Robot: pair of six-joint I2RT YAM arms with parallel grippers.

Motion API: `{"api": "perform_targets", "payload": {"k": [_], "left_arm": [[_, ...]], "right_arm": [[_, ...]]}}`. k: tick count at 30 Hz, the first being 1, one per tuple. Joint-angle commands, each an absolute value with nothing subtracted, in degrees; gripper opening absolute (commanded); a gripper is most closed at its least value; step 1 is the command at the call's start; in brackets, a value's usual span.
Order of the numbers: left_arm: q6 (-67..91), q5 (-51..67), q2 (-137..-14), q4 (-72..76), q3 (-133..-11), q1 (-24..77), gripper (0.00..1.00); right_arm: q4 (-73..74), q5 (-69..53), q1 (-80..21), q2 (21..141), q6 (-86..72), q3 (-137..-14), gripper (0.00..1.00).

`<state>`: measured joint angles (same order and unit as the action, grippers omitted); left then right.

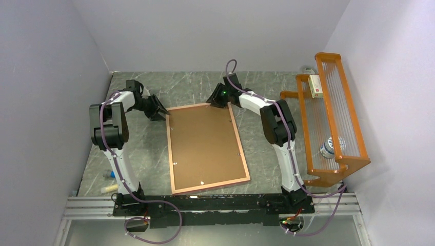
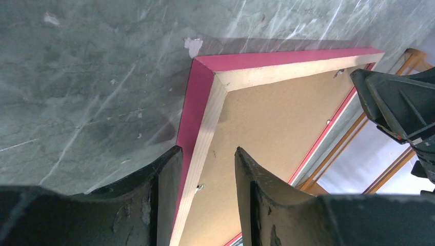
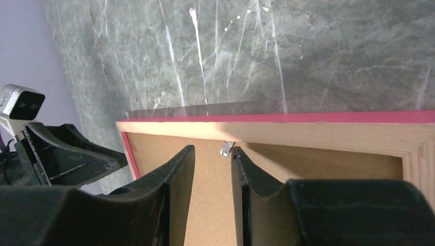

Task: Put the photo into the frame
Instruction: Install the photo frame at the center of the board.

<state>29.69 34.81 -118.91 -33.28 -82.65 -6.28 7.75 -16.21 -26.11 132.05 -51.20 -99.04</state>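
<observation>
Frame: lies flat on the grey marbled surface between the two arms, pale wood back upward, pink showing along its outer edges.
Backing board: brown, sits inside the frame.
Left gripper: at the frame's far-left corner, jaws released and spread, one on either side of the left rail.
Right gripper: over the far rail near the far-right corner, jaws released with a narrow gap, tips just beside a small metal clip.
Orange rack: stands right of the frame, well apart.
</observation>
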Motion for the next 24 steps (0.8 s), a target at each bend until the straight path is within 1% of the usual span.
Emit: {"api": "perform_targets", "payload": {"k": [1,9,13,17,24], "left_arm": [[30.04,35.31,-119.50,-33.13,-85.28,-6.06,0.47],[30.17,36.19,-120.40,-33.13,-85.78,-6.11,0.47],[30.15,36.70,-120.71,-33.12,-86.00,-6.06,0.47],[30.31,37.87,-121.09,-32.89,-86.22,-6.08,0.47],[30.54,40.42,-122.41,-32.37,-87.20,-6.07,0.47]], "right_arm": [[8.11,-18.19,-26.10,133.69,-52.47,-102.10,0.35],[8.19,-19.96,-26.39,136.45,-52.91,-104.57,0.34],[8.86,-21.82,-26.45,138.31,-52.96,-107.12,0.32],[6.91,-24.72,-26.53,139.01,-53.90,-107.22,0.30],[4.83,-28.06,-26.57,139.12,-54.49,-107.25,0.29]]}}
